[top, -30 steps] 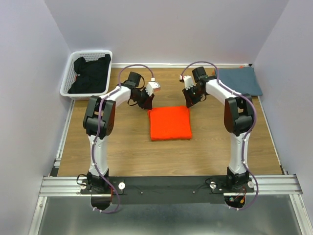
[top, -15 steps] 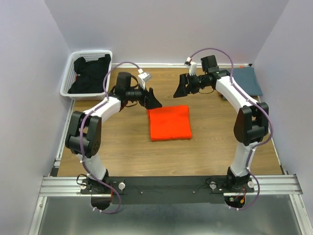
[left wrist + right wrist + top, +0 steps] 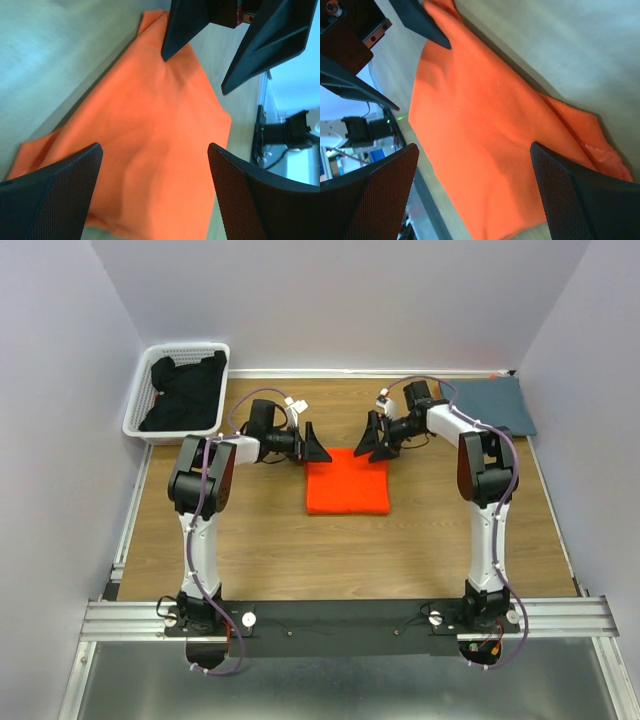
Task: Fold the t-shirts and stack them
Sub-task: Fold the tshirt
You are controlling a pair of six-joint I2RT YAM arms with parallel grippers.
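top external view: folded orange t-shirt (image 3: 347, 485) at the centre of the table (image 3: 260, 530); left gripper (image 3: 319, 444) and right gripper (image 3: 368, 445), jaws spread wide and empty, at its far corners. slate blue-grey t-shirt (image 3: 487, 405) lies folded in the far right corner.

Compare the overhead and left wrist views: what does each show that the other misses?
Only the overhead view shows the white basket of dark clothes and the folded blue-grey shirt at the far right. Only the left wrist view shows the mesh texture on the fingers of the left gripper and creases in the cloth. Both show the orange shirt and the open right gripper by its far edge.
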